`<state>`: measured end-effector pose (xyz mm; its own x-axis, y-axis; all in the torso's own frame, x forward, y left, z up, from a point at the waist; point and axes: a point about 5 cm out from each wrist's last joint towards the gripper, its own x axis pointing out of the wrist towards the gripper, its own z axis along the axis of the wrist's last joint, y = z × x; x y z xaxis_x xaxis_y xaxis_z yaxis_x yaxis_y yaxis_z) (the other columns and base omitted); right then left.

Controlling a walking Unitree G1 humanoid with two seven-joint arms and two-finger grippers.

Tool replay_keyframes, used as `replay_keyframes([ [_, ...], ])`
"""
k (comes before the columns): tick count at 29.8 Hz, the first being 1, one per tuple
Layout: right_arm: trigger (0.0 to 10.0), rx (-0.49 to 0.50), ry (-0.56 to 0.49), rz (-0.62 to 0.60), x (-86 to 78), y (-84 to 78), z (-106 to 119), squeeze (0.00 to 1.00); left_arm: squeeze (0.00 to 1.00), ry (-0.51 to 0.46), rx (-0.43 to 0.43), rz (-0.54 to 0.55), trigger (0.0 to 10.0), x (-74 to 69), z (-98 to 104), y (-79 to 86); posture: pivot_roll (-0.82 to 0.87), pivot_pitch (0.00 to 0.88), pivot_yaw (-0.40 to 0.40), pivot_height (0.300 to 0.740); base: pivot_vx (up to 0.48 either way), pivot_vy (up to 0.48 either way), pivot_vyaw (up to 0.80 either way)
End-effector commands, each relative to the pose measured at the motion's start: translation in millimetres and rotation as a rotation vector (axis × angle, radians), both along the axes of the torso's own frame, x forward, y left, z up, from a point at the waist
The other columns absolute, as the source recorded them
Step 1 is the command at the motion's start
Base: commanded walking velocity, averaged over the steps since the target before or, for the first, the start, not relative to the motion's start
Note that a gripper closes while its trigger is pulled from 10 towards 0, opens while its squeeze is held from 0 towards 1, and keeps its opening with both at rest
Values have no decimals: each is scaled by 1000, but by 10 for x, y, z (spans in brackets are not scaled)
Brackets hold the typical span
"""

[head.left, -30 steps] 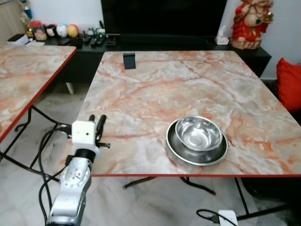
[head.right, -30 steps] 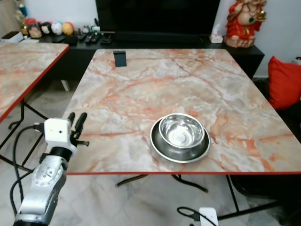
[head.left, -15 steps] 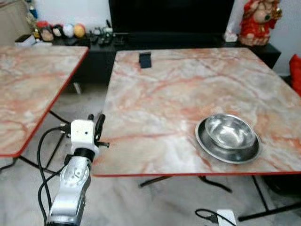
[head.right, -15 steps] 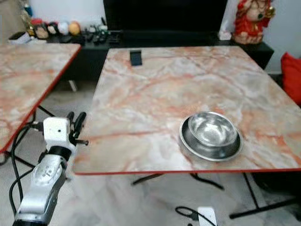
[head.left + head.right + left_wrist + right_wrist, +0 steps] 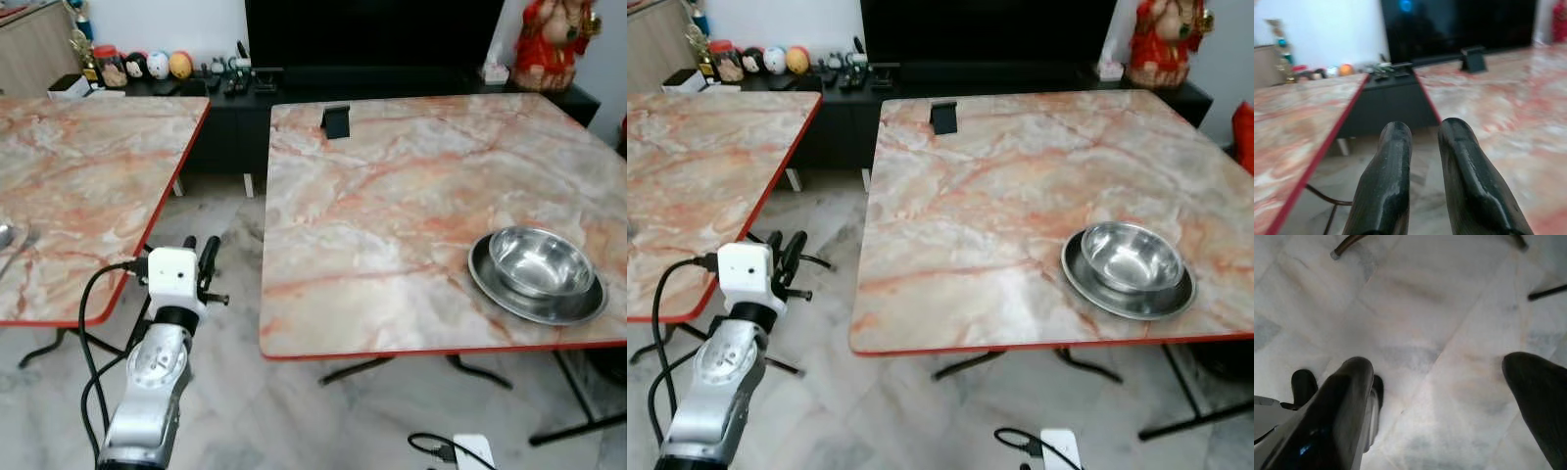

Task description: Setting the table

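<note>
Left wrist view gives us the left gripper (image 5: pixel 1422 147) with its two black fingers (image 5: pixel 1391 161) nearly together, only a thin gap between them and nothing held. Our own head view puts that gripper (image 5: pixel 201 257) in the lower left of the frame, raised on its silver arm (image 5: pixel 152 382) over the gap between two marble-patterned tables. Right wrist view gives us the right gripper (image 5: pixel 1442 387) hanging over pale floor tiles (image 5: pixel 1420 308), its fingers (image 5: pixel 1347 391) spread wide apart and empty.

Moving outward in the head view, the nearer table (image 5: pixel 392 196) with its red edge takes up the middle and right of the frame. At the right edge of the frame, close to the table's near side, a steel bowl (image 5: pixel 541 261) sits inside a steel plate (image 5: pixel 490 279). Near the table's far edge, upper centre, a small dark stand (image 5: pixel 335 120) is upright. The second table (image 5: pixel 88 176) lies at the left of the frame, with a bit of cutlery (image 5: pixel 8 240) at the frame's left border, too cropped for us to tell what kind. Along the top we see a black low cabinet (image 5: pixel 265 83) carrying small round ornaments (image 5: pixel 157 65), and a red figurine (image 5: pixel 549 44) in the upper right corner
</note>
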<state>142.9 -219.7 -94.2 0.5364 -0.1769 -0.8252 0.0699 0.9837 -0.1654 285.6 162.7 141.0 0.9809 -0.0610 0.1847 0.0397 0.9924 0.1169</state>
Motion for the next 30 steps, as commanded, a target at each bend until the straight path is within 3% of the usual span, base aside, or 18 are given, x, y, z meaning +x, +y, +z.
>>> replay_keyframes([
  [1,10000,2,7,-4,-17,0,-7,0,0,-9,24,-4,10000,16,33,4,-38,0,15,732,0,345,0],
  [30,10000,-2,20,34,-26,14,-14,0,0,-22,32,-12,10000,18,59,4,-38,0,19,732,0,344,0],
])
